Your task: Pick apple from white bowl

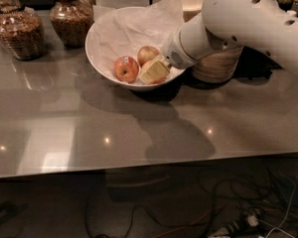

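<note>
The white bowl (105, 31), lined with crumpled white paper, stands at the back of the grey table. An orange-red apple with a yellowish blush (126, 69) lies at its front left. A paler apple (148, 54) lies just behind and to the right of it. My gripper (154, 71) reaches into the bowl from the right, right beside the orange-red apple. It sits on top of a third, redder apple (158, 81), which it mostly hides. The white arm covers the bowl's right rim.
Two glass jars of brown snacks (19, 31) (72, 15) stand at the back left. A stack of beige disposable bowls (216, 63) sits right of the white bowl, behind my arm. The grey tabletop (114, 133) stretches to its front edge; cables lie on the floor below.
</note>
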Robot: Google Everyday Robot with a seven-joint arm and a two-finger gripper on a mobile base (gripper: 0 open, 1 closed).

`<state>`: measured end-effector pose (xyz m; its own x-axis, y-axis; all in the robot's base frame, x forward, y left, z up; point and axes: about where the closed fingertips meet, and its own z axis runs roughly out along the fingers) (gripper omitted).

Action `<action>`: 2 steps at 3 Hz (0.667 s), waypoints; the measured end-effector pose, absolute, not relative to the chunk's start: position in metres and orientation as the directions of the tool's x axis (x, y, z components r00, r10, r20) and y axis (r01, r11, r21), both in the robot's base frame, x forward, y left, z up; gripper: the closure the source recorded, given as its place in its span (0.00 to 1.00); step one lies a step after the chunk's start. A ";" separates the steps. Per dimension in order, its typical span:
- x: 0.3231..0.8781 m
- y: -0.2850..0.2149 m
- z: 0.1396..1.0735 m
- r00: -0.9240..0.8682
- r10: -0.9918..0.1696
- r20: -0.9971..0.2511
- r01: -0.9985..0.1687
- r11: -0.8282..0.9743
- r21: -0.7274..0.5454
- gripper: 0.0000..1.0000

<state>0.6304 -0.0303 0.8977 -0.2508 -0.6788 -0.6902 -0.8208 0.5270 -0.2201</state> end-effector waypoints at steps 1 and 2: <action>0.635 -0.032 0.886 -0.272 -0.675 -0.686 -0.813 0.543 -0.212 0.28; 0.645 -0.032 0.877 -0.288 -0.667 -0.687 -0.802 0.560 -0.207 0.28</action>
<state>0.6448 -0.0320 0.8775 -0.2880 -0.6675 -0.6867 -0.8024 0.5596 -0.2074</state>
